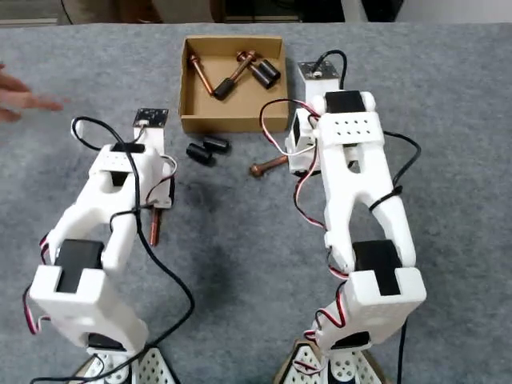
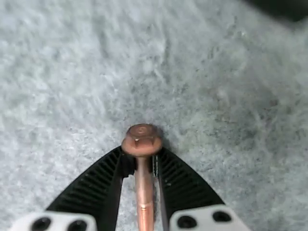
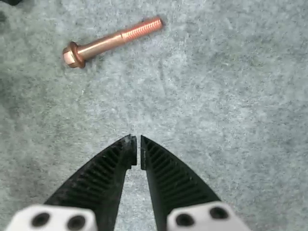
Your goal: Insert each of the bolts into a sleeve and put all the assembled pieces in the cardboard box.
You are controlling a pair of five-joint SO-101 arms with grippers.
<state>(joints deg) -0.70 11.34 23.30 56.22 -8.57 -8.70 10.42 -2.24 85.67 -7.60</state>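
Note:
My left gripper [image 2: 142, 161] is shut on the shank of a copper bolt [image 2: 141, 139], just below its hex head and close above the grey mat; the same bolt [image 1: 154, 227] sticks out beside the left arm. My right gripper [image 3: 137, 147] is shut with nothing in it. A loose copper bolt [image 3: 110, 41] lies flat on the mat a short way beyond its tips, and this bolt [image 1: 268, 166] rests near the right arm. Two black sleeves [image 1: 207, 149] lie side by side in front of the cardboard box [image 1: 189, 94], which holds bolts fitted with sleeves [image 1: 265, 70].
Grey felt mat [image 1: 232, 256] covers the table, with open room between the two arms. Cables loop around both arms. The box stands at the far middle of the mat.

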